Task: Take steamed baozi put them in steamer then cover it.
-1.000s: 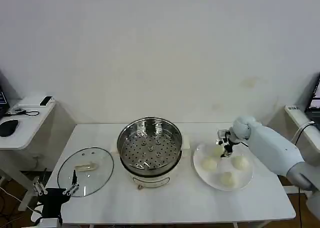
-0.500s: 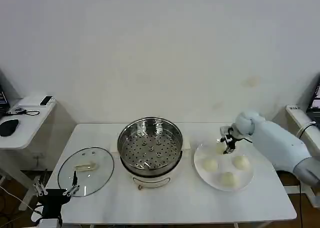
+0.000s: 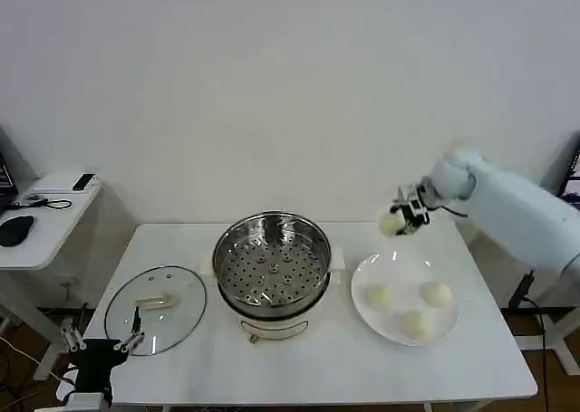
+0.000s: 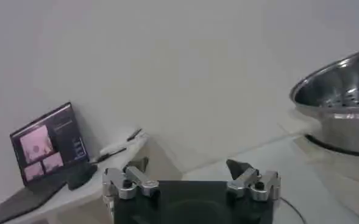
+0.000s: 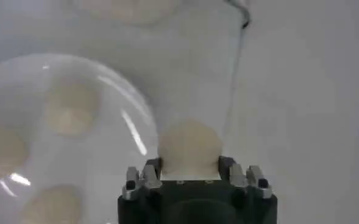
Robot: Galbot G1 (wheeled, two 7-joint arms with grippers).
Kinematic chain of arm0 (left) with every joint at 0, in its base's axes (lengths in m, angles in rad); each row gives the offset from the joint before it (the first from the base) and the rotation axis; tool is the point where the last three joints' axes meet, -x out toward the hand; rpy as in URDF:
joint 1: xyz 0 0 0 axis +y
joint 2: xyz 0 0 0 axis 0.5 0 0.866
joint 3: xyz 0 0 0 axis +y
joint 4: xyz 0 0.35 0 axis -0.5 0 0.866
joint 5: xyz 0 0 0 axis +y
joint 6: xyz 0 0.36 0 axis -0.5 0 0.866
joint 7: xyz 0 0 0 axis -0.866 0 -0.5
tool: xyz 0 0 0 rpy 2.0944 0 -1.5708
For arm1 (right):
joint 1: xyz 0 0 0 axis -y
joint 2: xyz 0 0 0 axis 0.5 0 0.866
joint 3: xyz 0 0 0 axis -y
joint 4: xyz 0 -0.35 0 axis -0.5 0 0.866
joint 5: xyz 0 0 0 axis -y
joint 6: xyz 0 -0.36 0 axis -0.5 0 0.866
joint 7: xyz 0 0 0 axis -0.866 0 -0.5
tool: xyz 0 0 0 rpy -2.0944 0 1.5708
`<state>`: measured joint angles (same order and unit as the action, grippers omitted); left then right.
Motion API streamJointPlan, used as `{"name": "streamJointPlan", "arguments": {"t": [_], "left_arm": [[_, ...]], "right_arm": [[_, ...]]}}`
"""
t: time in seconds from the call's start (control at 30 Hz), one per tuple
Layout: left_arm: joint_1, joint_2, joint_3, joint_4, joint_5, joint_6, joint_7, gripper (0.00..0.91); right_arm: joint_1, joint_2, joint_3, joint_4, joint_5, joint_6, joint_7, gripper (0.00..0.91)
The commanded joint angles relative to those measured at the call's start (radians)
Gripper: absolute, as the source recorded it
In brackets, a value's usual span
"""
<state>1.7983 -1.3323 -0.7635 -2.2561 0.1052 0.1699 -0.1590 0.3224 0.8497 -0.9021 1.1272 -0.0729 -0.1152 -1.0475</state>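
One cream-white baozi (image 3: pixel 391 224) held in my right gripper (image 3: pixel 405 215), above the table. Three baozi (image 3: pixel 412 323) on plate. Steamer (image 3: pixel 272 272) open, tray bare. Glass cover (image 3: pixel 155 308) flat, left of steamer.

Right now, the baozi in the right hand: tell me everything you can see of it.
The small, smooth, round cream-white bun looks soft and matte, with no visible marks. It is clamped between the fingers of the right hand, lifted clear of the flat white plate and hanging in the air above the plate's far edge, between it and the shiny stainless-steel steamer pot. Only the fingers touch it. In the right wrist view it bulges out past the fingers.
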Motion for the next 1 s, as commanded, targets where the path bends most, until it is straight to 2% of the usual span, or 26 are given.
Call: {"name": "streamJointPlan", "arguments": {"t": [0.03,0.23,0.37,0.5,0.6,0.7,0.87,1.0], "left_arm": [[-0.004,0.006,-0.007,0.002,-0.018,0.000,0.002,0.907],[-0.015,0.008,-0.011,0.005,-0.032,0.006,0.005,0.907],[-0.009,0.019,-0.017,0.004,-0.036,0.011,0.007,0.907],[-0.006,0.025,-0.027,-0.005,-0.040,0.015,0.009,0.907],[-0.004,0.026,-0.032,-0.003,-0.040,0.014,0.008,0.907],[0.002,0.022,-0.032,0.000,-0.039,0.012,0.007,0.907],[0.005,0.019,-0.033,0.000,-0.039,0.011,0.007,0.907],[0.006,0.019,-0.038,0.001,-0.039,0.011,0.006,0.907]], "right_arm": [[0.261,0.126,-0.163,0.047,0.157,-0.005,0.007,0.615],[0.300,0.298,-0.230,0.045,0.235,0.003,0.023,0.625],[0.284,0.364,-0.270,0.061,0.237,0.035,0.021,0.625],[0.263,0.410,-0.301,0.073,0.196,0.079,0.011,0.625],[0.261,0.432,-0.339,0.083,0.191,0.141,0.014,0.625],[0.245,0.467,-0.358,0.056,0.114,0.223,0.027,0.625],[0.198,0.511,-0.357,-0.025,0.026,0.285,0.047,0.625],[0.158,0.531,-0.360,-0.058,-0.008,0.313,0.051,0.635]]}}
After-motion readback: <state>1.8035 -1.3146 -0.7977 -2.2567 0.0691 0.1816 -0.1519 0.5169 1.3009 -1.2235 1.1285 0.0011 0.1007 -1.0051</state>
